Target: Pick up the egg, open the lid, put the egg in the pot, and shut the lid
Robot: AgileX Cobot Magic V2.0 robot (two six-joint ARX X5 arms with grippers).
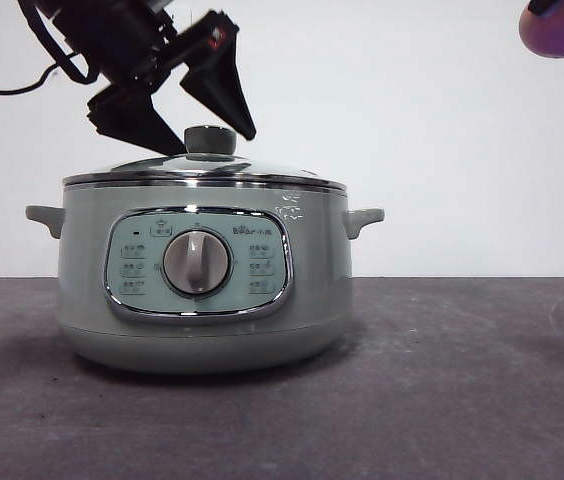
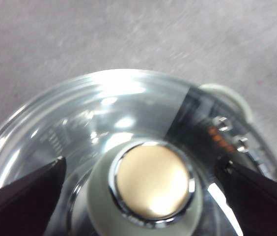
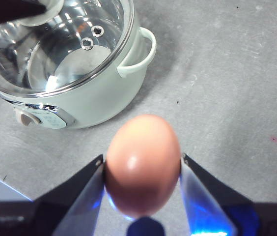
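Two hands are at work over the grey tabletop [image 1: 462,400]; the left hand [image 1: 174,110] hangs spread wide just above the lid [image 1: 202,172], one black jaw on either side of the lid's round knob [image 1: 210,140] and neither jaw touching it; in the left wrist view the same hand [image 2: 143,172] straddles the knob [image 2: 151,184], whose shiny round cap shows between the two dark tips. The lid [image 3: 55,44] sits closed on the pot [image 1: 202,280], its chrome rim resting all round the sage-green body; the pot stands upright on the tabletop with its dial panel [image 1: 198,262] facing the front camera and a small handle [image 1: 364,220] at each side. The right hand [image 3: 142,169] is held high and well to the side of the pot [image 3: 94,93], clamped on the egg [image 3: 142,164]; the reddish-brown egg sits upright between the two jaws, clear of the tabletop.
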